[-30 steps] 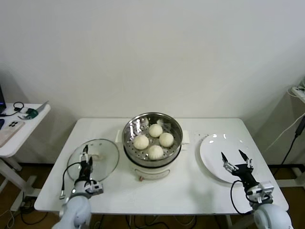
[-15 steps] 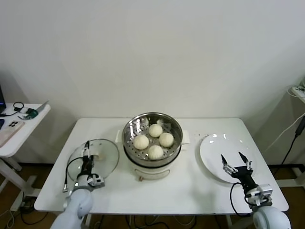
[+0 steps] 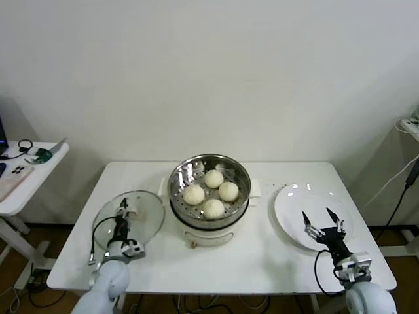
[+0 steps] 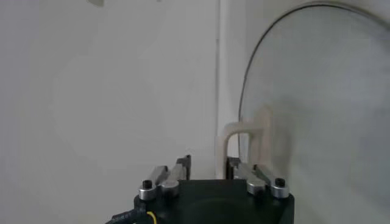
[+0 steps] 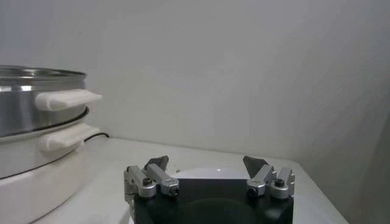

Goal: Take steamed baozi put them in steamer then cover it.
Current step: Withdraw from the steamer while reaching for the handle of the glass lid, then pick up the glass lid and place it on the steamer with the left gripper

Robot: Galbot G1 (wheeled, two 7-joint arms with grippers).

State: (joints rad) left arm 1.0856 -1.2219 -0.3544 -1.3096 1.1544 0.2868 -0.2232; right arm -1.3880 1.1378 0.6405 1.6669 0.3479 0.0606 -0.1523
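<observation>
Four cream-white baozi (image 3: 213,178) sit in the shiny steamer (image 3: 243,171) at the table's centre; its steel wall also shows in the right wrist view (image 5: 36,103). The glass cover (image 3: 144,219) lies flat on the table left of the steamer. My left gripper (image 3: 122,209) is over it at its white handle (image 3: 132,213). In the left wrist view the gripper (image 4: 208,159) has its jaws narrowly apart, with one end of the handle (image 4: 247,129) between them and against one finger. My right gripper (image 3: 322,221) hovers open and empty over the white plate (image 3: 294,199).
The plate (image 5: 207,173) at the right is bare. A small side table (image 3: 19,176) with a phone and small items stands left of the work table. A cable hangs at the far right (image 3: 402,196).
My left gripper has slid farther onto the cover, up to its handle. My right gripper has stayed in place over the plate. The cover and baozi have not moved.
</observation>
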